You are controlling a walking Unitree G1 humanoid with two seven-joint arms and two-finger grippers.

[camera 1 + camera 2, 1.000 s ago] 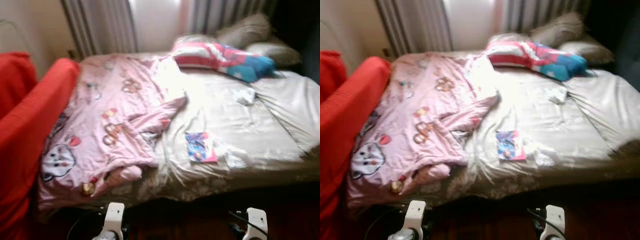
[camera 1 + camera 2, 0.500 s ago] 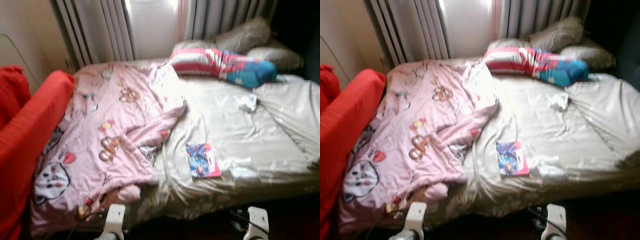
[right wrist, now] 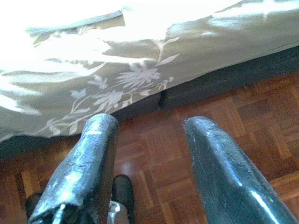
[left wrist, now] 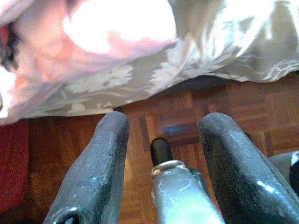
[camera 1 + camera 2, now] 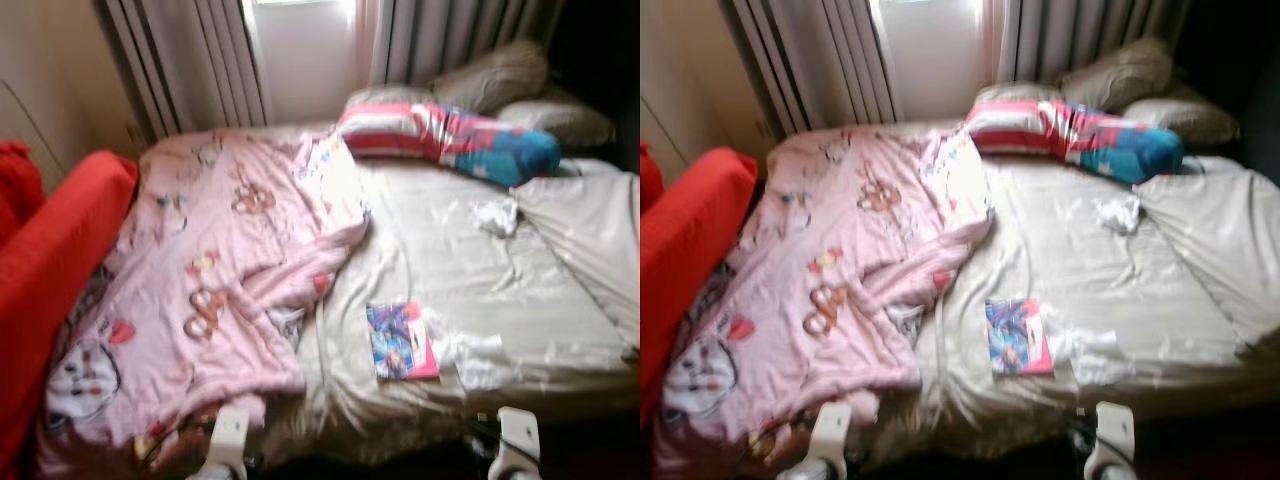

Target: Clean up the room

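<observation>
Pink fabric, printed with cartoon figures, is seen as a rumpled blanket (image 5: 215,290) that is spread over the left half of the bed (image 5: 560,330) and hangs over its near edge. It is judged to be soft, light and floppy, so it cannot be lifted as one stiff piece; a hold on a bunched fold or on the hanging corner near the left end effector (image 4: 161,135) is probably the best choice, because a flat layer would slip out.

Just beside the blanket, on the beige sheet, a small colourful booklet (image 5: 402,340) is lying flat near the front edge. It is thin and perhaps slippery, and it should be taken by its edge. A crumpled white tissue (image 5: 497,215) is seen further back, well apart from the booklet. It is very light and can be pinched anywhere.

A striped pillow (image 5: 445,135) and two beige pillows (image 5: 495,75) are placed at the head of the bed, before the curtains (image 5: 190,60). A red sofa (image 5: 50,260) stands at the left.

Both end effectors are held low, over the wooden floor (image 3: 243,107) in front of the bed. The fingers of the left one and of the right end effector (image 3: 149,140) are spread apart, and nothing is held.
</observation>
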